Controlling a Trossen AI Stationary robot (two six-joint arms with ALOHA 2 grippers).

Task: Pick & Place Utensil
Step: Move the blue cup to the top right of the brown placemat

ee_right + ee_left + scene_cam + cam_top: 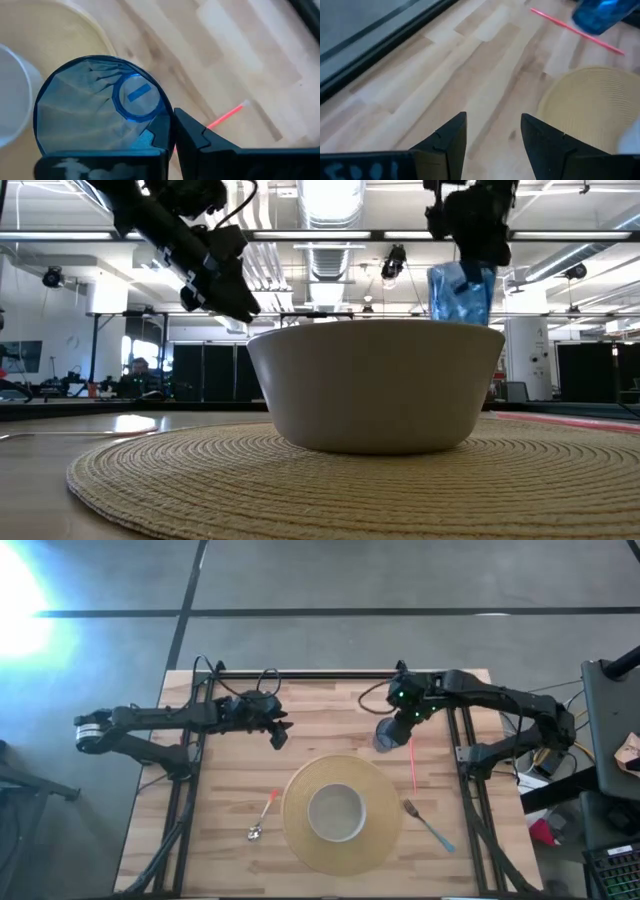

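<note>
No brand, label or readable writing shows on anything. The right gripper (pixel 392 730) pinches the rim of a blue plastic cup (pixel 97 107), held above the table (pixel 230 790) beside the woven placemat (pixel 300 830). Only the low view shows the cup hanging clear behind the white bowl (pixel 375 385). The left gripper (pixel 492 135) hovers with fingers spread, empty. Only the high view shows the spoon (pixel 262 817) left of the mat, the fork (pixel 428 824) right, and the pink straw (pixel 412 764) near the cup.
</note>
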